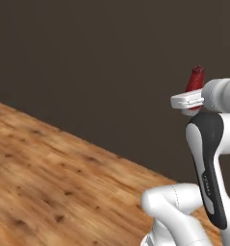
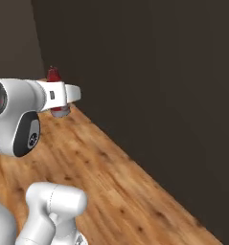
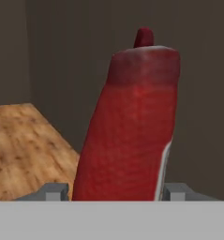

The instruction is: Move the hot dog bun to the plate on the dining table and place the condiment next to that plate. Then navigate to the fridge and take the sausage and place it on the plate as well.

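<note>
Holding the condiment (image 3: pixel 130 126) between its two fingers, the gripper (image 3: pixel 115 191) is clenched on the lower part of the red squeeze bottle. In the hand view the bottle stands very close to the camera, tilted a little to the right, with its darker red shoulder and small rounded cap pointing up. One grey fingertip (image 3: pixel 55 191) sits against its left side, and the other presses on its right side, where a thin pale edge runs down the bottle.

In the left base view the white arm rises from the lower right, bending at a dark-trimmed joint. The gripper (image 1: pixel 189 102) reaches out to the left from it, with the tip of the condiment (image 1: pixel 196 79) poking up behind the white hand. In the right base view the gripper (image 2: pixel 61 95) extends to the right, with the red top of the condiment (image 2: pixel 52 74) above it and the bottle's pale end just below the hand. The bottle is carried in the air, clear of any surface.

Beneath and beyond the arm lies a wood plank floor (image 1: pixel 54 178), warm brown with darker knots. Farthest back, a plain dark brown wall (image 2: pixel 149 72) meets the floor along a slanting line.
</note>
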Controlling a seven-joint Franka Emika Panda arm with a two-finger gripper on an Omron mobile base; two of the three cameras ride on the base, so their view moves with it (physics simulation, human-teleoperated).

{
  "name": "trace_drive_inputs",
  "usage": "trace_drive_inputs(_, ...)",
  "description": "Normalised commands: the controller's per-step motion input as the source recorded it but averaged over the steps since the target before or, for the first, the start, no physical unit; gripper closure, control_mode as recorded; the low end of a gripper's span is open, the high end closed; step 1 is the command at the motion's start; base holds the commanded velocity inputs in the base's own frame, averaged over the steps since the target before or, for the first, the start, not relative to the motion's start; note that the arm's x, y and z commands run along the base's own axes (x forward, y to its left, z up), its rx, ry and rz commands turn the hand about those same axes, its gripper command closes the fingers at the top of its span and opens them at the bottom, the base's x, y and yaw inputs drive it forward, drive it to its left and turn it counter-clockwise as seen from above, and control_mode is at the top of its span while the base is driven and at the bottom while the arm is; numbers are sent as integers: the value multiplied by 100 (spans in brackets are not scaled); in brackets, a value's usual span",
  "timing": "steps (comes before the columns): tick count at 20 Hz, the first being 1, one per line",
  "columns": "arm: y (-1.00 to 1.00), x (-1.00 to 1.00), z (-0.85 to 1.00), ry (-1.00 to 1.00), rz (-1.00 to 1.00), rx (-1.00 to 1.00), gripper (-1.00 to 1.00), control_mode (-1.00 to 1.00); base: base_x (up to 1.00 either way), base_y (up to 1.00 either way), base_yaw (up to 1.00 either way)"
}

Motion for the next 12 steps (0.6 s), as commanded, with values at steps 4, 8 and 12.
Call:
trace_drive_inputs(4, 0, 0, 0, 0, 0, 0, 100, 100, 100, -15, 49)
trace_drive_inputs(8, 0, 0, 0, 0, 0, 0, 100, 100, 100, -14, 50)
trace_drive_inputs(12, 0, 0, 0, 0, 0, 0, 100, 100, 100, -20, 48)
